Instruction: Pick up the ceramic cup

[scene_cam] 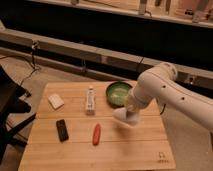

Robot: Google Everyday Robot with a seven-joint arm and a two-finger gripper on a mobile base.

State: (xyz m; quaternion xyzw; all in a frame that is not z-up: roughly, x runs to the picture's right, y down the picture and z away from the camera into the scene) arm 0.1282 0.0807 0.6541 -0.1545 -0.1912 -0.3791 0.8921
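My gripper (126,115) hangs at the end of the white arm (160,90), which reaches in from the right over the middle right of the wooden table (130,150). It is shut on the small white ceramic cup (121,116). The cup is tilted and is held well above the tabletop, in front of the green bowl (118,92). The gripper hides part of the cup.
A white tube (90,99) lies left of the bowl. A pale block (55,101) lies at the far left, a black device (62,130) at the front left and a red object (96,134) in the middle front. A dark chair (9,107) stands left of the table.
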